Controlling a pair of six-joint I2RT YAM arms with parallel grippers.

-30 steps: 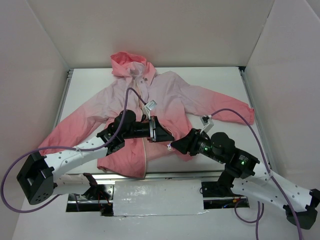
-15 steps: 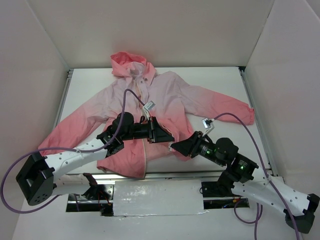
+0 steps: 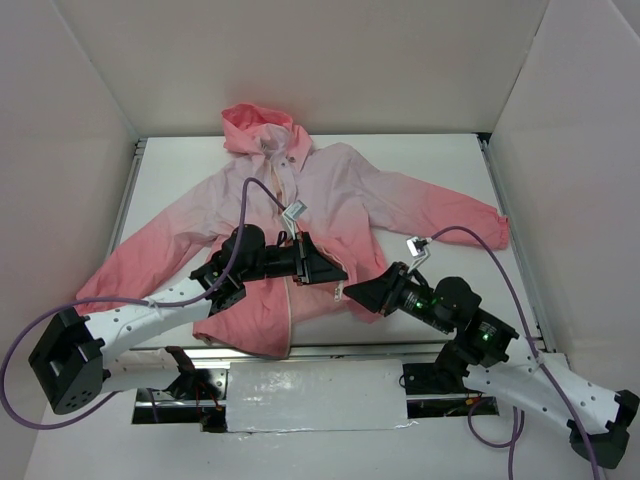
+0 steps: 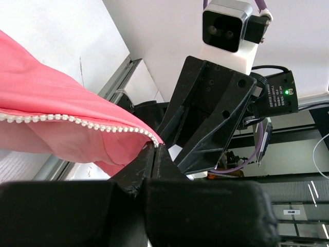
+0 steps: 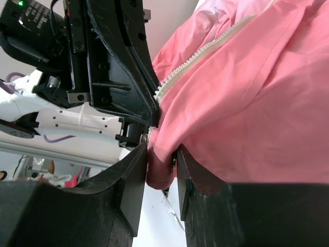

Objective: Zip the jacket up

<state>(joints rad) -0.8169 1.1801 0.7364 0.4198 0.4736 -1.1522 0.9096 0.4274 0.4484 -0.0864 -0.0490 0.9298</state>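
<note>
The jacket [image 3: 330, 195] lies spread on the white table [image 3: 440, 160], hood at the far end, front open at the coral hem. My left gripper [image 3: 338, 274] is shut on the bottom end of one zipper edge. In the left wrist view its jaws [image 4: 156, 146] pinch the coral fabric [image 4: 61, 103] where the white zipper teeth [image 4: 77, 121] end. My right gripper [image 3: 348, 291] faces it, nearly touching. In the right wrist view its jaws [image 5: 162, 154] are still part open around a fold of coral hem [image 5: 257, 92] just below the zipper teeth [image 5: 205, 49].
White walls enclose the table on three sides. A metal rail [image 3: 330, 350] runs along the near edge in front of the arm bases. Purple cables [image 3: 250, 200] loop above both arms. The jacket's sleeves spread towards the left [image 3: 110, 280] and right [image 3: 470, 220] sides.
The right gripper has moved slightly left and nearer, its jaws closing around the hem. The left gripper has barely moved.
</note>
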